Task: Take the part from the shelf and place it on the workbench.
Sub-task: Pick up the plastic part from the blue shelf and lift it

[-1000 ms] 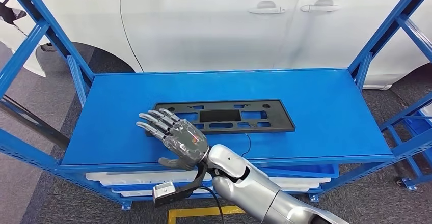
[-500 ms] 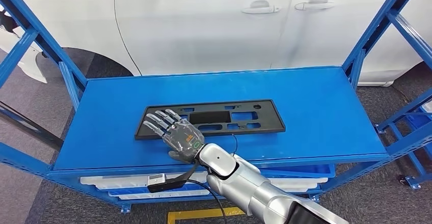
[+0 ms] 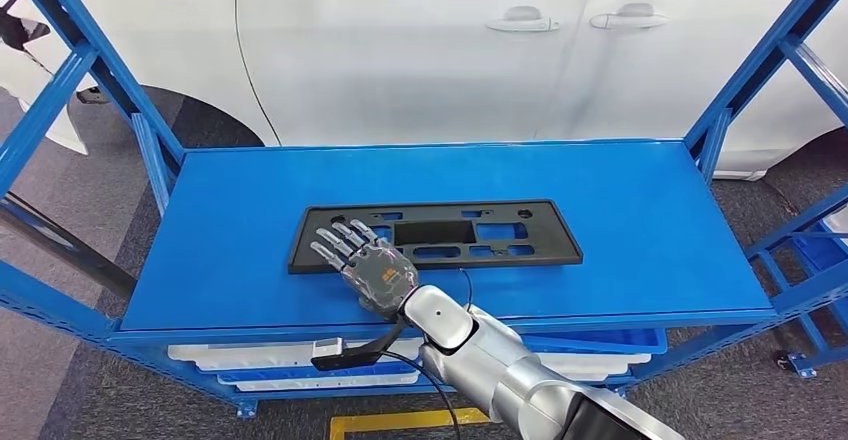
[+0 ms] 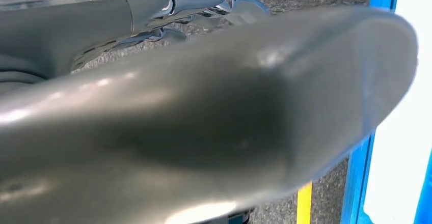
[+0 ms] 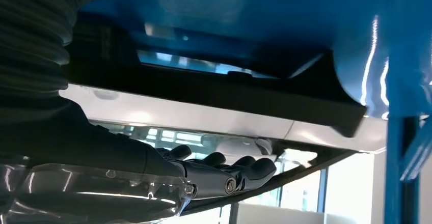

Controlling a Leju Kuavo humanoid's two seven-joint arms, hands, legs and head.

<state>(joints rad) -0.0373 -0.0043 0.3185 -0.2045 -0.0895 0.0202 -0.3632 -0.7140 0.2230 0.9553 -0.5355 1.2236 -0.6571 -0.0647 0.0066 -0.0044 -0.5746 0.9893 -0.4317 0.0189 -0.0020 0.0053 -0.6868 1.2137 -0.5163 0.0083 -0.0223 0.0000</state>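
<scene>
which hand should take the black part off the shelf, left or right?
Right. The right hand is already at the near left end of the black part on the blue shelf, fingers spread and holding nothing. The left hand looks to be hanging beside the rack.

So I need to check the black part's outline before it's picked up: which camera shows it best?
The head view: the whole black part lies flat on the blue shelf, most cutouts visible, with the right hand over its near-left edge. The right wrist view catches it edge-on and blurred; the left wrist view shows none of it.

One part [image 3: 436, 233], one shelf [image 3: 640, 200]
</scene>
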